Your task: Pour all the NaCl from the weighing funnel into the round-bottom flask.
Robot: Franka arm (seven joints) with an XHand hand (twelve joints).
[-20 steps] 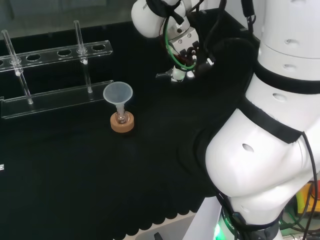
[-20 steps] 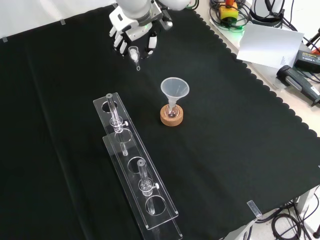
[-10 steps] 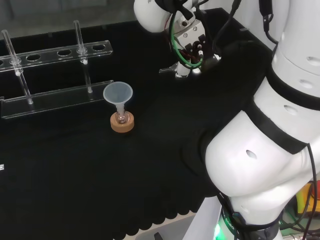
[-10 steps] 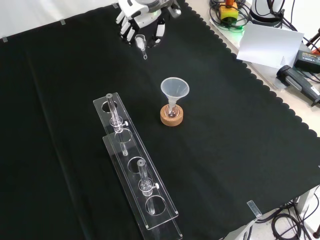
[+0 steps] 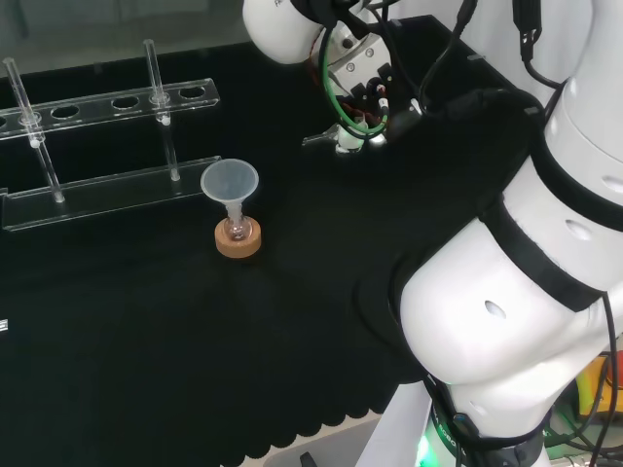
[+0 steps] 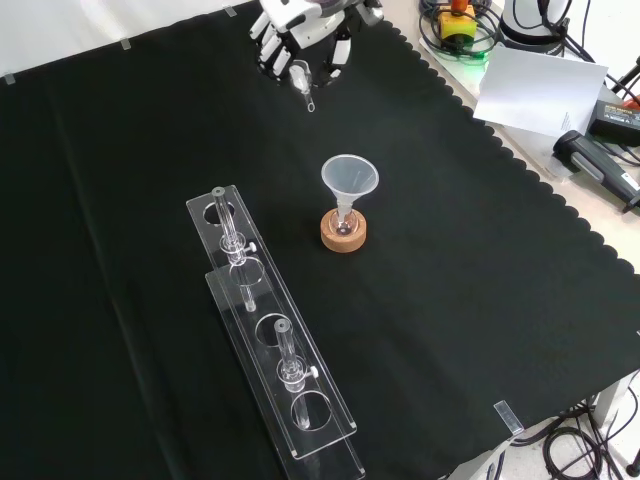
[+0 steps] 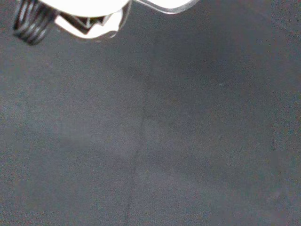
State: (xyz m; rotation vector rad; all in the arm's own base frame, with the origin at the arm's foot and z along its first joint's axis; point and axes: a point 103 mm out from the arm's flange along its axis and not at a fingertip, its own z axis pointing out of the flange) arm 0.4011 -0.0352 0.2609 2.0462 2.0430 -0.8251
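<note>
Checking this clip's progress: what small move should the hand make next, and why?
Probably carry the weighing funnel toward the plastic funnel seated in the flask on the cork ring. The hand holds it at the cloth's far edge, well apart from the flask, so pouring cannot start yet.

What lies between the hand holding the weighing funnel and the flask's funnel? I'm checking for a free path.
In the front view, only bare black cloth lies between the hand with its weighing funnel and the plastic funnel.

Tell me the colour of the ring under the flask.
Light brown cork ring, clearest in the front view.
</note>
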